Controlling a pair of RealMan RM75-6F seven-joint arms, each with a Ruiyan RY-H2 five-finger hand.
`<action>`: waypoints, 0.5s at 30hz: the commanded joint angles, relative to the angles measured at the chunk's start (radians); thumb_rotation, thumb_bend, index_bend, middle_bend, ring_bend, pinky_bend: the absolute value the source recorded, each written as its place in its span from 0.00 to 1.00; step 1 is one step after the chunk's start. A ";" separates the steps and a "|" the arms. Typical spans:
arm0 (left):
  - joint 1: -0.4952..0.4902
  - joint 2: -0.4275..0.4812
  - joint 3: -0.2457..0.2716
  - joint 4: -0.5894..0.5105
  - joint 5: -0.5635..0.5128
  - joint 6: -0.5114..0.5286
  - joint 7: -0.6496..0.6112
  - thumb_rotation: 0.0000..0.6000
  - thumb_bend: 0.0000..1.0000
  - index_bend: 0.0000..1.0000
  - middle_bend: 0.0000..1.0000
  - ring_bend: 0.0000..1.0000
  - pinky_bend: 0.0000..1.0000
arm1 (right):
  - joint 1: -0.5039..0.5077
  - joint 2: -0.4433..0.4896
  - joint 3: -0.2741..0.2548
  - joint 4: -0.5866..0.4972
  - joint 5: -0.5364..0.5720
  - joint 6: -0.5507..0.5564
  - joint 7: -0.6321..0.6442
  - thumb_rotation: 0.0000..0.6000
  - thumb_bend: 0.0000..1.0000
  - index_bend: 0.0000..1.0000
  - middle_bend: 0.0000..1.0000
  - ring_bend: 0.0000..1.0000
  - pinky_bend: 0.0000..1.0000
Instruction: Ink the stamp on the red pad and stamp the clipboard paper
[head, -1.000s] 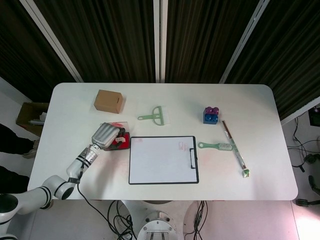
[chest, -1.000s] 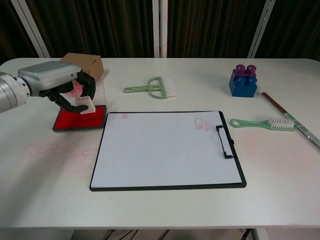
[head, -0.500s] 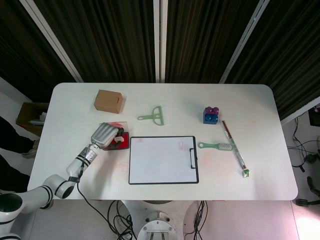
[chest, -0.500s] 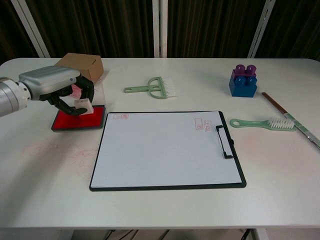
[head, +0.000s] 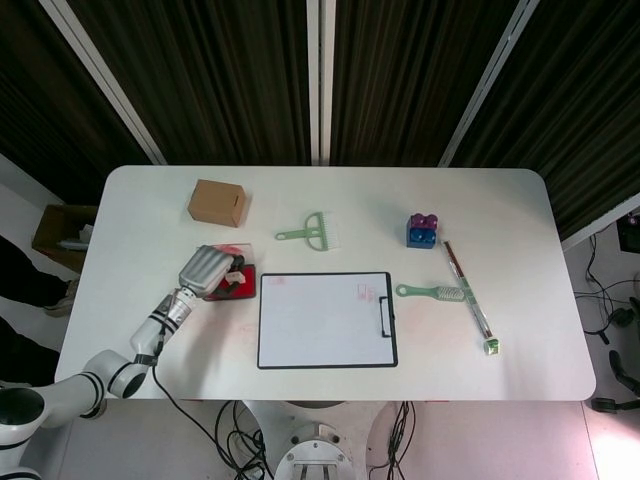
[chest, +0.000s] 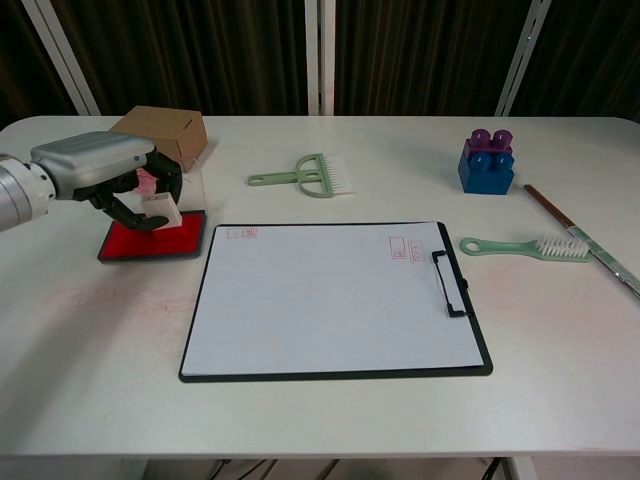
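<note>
My left hand (chest: 105, 170) (head: 208, 271) grips a small white stamp (chest: 158, 212) and holds it down on the red ink pad (chest: 150, 243) (head: 246, 288), which lies just left of the clipboard. The clipboard (chest: 335, 299) (head: 326, 318) lies at the table's middle with white paper on it; the paper bears a red mark at its top left corner (chest: 241, 233) and another near the black clip (chest: 401, 247). My right hand shows only at the right edge of the head view.
A brown cardboard box (chest: 160, 133) stands behind the pad. A green brush (chest: 305, 176) lies behind the clipboard, a second green brush (chest: 520, 246) to its right. Blue and purple blocks (chest: 487, 160) and a thin stick (chest: 583, 240) sit at the right.
My left hand with the stamp has drifted slightly left over the pad, and the pad has slid a little left with it.
</note>
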 joint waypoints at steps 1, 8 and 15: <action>-0.005 0.036 -0.009 -0.065 0.005 0.020 0.024 1.00 0.45 0.68 0.70 1.00 1.00 | 0.000 -0.002 -0.001 0.002 -0.002 0.000 0.002 1.00 0.29 0.00 0.00 0.00 0.00; -0.029 0.083 -0.036 -0.214 -0.013 0.012 0.107 1.00 0.45 0.68 0.70 1.00 1.00 | 0.002 -0.002 -0.004 0.000 -0.005 -0.003 0.005 1.00 0.29 0.00 0.00 0.00 0.00; -0.072 0.044 -0.057 -0.265 -0.035 -0.022 0.194 1.00 0.45 0.68 0.70 1.00 1.00 | 0.000 0.005 -0.003 -0.005 0.002 -0.009 0.011 1.00 0.29 0.00 0.00 0.00 0.00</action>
